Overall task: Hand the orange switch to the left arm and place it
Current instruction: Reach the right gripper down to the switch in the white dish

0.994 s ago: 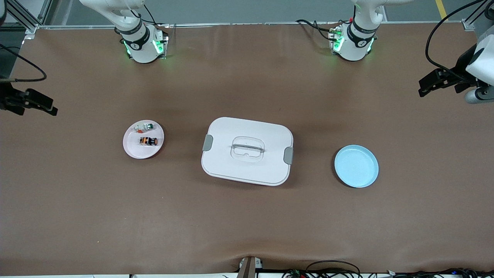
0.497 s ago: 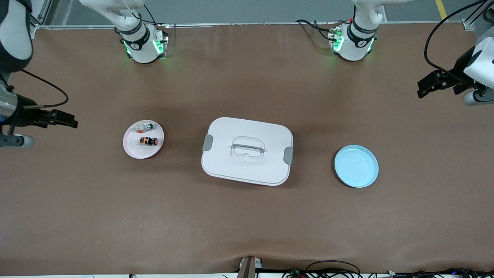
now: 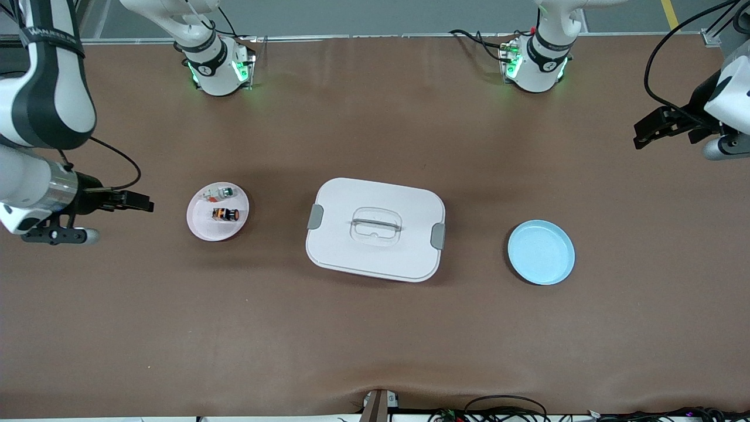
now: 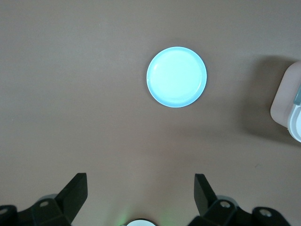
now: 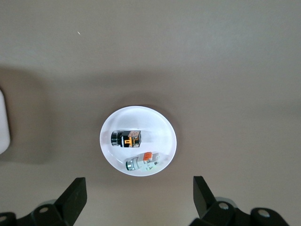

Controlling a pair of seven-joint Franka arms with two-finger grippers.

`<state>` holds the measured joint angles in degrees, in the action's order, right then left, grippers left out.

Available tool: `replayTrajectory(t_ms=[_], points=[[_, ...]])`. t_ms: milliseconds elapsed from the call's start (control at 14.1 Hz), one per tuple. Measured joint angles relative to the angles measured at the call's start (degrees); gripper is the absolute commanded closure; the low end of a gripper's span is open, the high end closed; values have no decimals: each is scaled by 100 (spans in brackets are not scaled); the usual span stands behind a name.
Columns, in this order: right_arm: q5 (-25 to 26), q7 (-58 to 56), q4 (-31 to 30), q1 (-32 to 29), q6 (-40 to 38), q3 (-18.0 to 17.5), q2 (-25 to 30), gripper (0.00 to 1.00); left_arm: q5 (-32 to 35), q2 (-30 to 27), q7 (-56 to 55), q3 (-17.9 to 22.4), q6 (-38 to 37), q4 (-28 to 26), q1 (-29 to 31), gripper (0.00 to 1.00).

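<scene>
The orange switch (image 3: 225,214) (image 5: 127,139) lies on its side on a small pink plate (image 3: 220,232) (image 5: 164,127), toward the right arm's end of the table. My right gripper (image 3: 145,204) (image 5: 139,182) hangs open and holds nothing. It is over the table just beside that plate, on the side away from the box. The white box (image 3: 375,228) with grey clips sits in the middle of the table. My left gripper (image 3: 641,136) (image 4: 141,178) is open and holds nothing, up over the left arm's end of the table.
A whitish switch with a green tip (image 3: 221,191) (image 5: 143,161) shares the pink plate. A light blue plate (image 3: 541,252) (image 4: 176,76) with nothing on it lies between the box and the left arm's end. The box's edge (image 4: 288,106) (image 5: 3,123) shows in both wrist views.
My right arm has swung in from the table's end toward the pink plate, its gripper still open. The left gripper has barely shifted.
</scene>
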<state>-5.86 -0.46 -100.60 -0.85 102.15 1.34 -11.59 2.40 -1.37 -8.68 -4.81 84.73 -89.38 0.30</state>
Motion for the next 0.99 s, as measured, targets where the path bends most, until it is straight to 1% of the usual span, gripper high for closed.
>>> replayTrajectory(t_ms=[142, 426, 781, 994], points=[[-66, 3, -408, 1, 395, -2, 0, 0, 0, 0, 0, 0, 0, -2, 0, 0], [-91, 91, -1030, 64, 1119, -15, -1, 0, 0, 0, 0, 0, 0, -3, 0, 0], [-96, 140, -1819, 446, 1923, -39, -1, 0, 0, 2, 0, 0, 0, -5, 0, 0], [-97, 150, -2272, 600, 2582, -45, -1, 0, 0, 2, 0, 0, 0, -5, 0, 0]])
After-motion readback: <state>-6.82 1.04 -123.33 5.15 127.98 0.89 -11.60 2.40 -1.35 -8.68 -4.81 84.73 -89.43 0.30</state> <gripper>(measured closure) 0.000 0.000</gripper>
